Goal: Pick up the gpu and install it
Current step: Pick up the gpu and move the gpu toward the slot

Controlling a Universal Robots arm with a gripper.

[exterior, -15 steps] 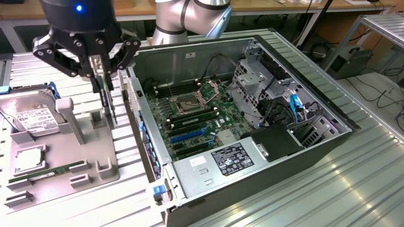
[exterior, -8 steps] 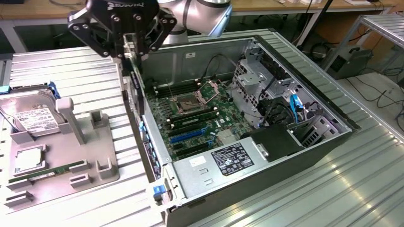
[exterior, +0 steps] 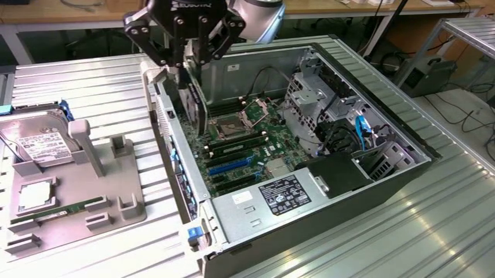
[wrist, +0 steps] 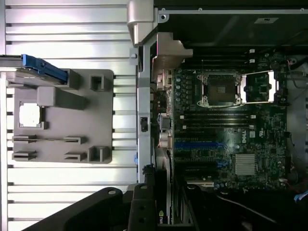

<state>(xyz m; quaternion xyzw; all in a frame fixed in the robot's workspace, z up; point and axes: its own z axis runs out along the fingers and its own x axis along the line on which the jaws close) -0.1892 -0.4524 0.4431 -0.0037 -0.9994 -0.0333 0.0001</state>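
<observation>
Gripper, upper left of the exterior view, grasps the flat dark gpu above an open grey computer case; wrist view reveals its green logo.

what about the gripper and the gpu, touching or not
Touching. The exterior view shows the gripper clamped on the top edge of the gpu, which hangs upright over the open computer case.

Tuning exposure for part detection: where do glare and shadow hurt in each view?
At the exterior view's right, glare streaks the table; the held gpu reads dark against the case. Wrist view: table slats wash out white, the socket cover glints, the case wall sits in shadow.
</observation>
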